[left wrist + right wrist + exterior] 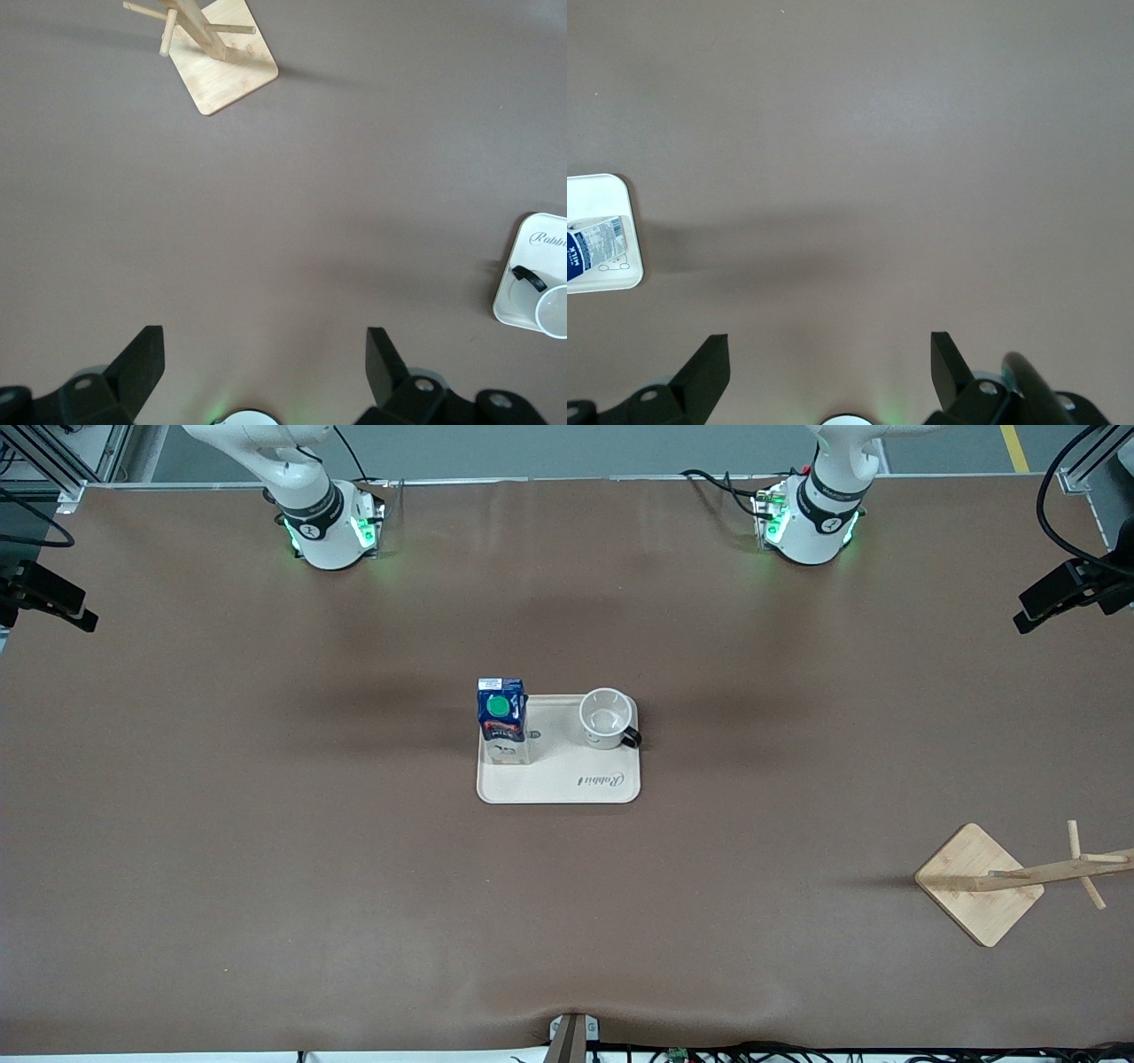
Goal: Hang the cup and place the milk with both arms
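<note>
White cup (607,718) beside milk (502,720) on tray (567,784); left hand (266,367), right hand (830,367) spread, high above table.

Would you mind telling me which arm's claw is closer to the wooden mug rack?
Left. The left claw, open, has the rack in its view; the right claw, open, hangs toward the milk carton's end.

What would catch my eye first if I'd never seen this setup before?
Probably the pale tray mid-table, holding an upright blue milk carton and a white cup side by side. Next, the wooden peg rack toward the left arm's end, nearer the front camera. Each open end effector hangs over bare tabletop.
</note>
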Action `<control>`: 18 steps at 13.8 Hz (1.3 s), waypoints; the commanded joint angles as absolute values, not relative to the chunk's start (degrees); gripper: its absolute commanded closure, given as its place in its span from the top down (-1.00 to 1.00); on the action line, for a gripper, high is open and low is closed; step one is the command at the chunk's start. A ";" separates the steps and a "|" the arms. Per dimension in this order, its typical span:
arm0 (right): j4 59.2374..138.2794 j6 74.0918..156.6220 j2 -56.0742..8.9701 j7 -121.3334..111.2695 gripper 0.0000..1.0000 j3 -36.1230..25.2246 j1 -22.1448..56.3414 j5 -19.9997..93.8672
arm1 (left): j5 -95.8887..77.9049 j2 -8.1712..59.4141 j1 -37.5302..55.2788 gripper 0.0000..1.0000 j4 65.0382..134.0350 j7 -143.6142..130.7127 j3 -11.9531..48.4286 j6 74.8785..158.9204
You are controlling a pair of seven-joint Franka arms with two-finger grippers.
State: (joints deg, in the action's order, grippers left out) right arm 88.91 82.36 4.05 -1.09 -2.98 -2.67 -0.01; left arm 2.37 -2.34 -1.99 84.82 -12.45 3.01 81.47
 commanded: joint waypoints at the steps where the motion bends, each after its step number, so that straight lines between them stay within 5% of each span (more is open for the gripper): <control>1: 88.42 81.91 4.04 -1.67 1.00 -2.64 -3.34 -0.35 | 2.20 -2.72 -1.93 1.00 84.11 -11.95 3.08 80.07; 8: 88.42 81.91 4.04 -1.41 1.00 -2.64 -3.43 -0.35 | 2.37 -1.41 -1.23 1.00 82.27 -13.09 3.16 80.16; 18: 85.78 82.27 -0.53 -1.58 1.00 -2.46 -2.81 -1.14 | 2.64 -0.53 -0.44 1.00 88.67 -29.06 14.92 87.88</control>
